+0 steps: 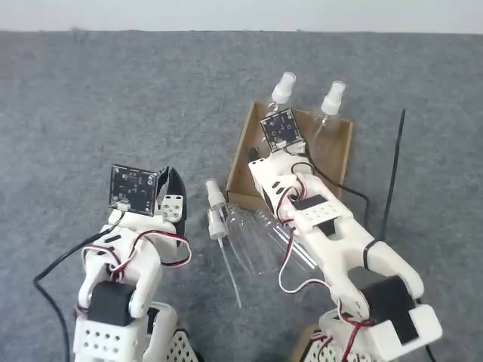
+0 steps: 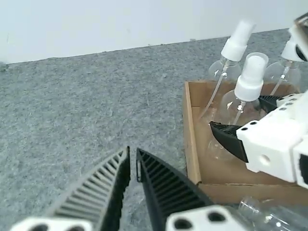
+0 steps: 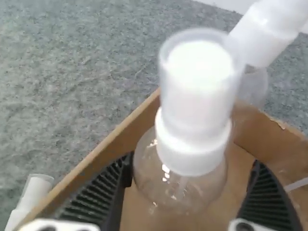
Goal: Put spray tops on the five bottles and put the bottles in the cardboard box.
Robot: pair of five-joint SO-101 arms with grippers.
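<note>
The cardboard box [image 1: 243,154] stands at mid table. Three clear bottles with white spray tops stand in it: one [image 2: 248,79] between the fingers of my right gripper [image 2: 248,118], two behind it [image 2: 237,42] [image 2: 291,48]. In the right wrist view that bottle [image 3: 190,139] stands upright between the wide-apart jaws of the right gripper [image 3: 180,202], which is open around it. Two capless bottles [image 1: 256,235] lie on the carpet in front of the box, with two loose spray tops [image 1: 216,207] beside them. My left gripper [image 2: 133,166] is shut and holds nothing, left of the box.
Grey carpet [image 1: 113,98] covers the table, with free room to the left and behind. A black cable [image 1: 392,173] runs along the right of the box. The right arm [image 1: 332,234] lies over the loose bottles.
</note>
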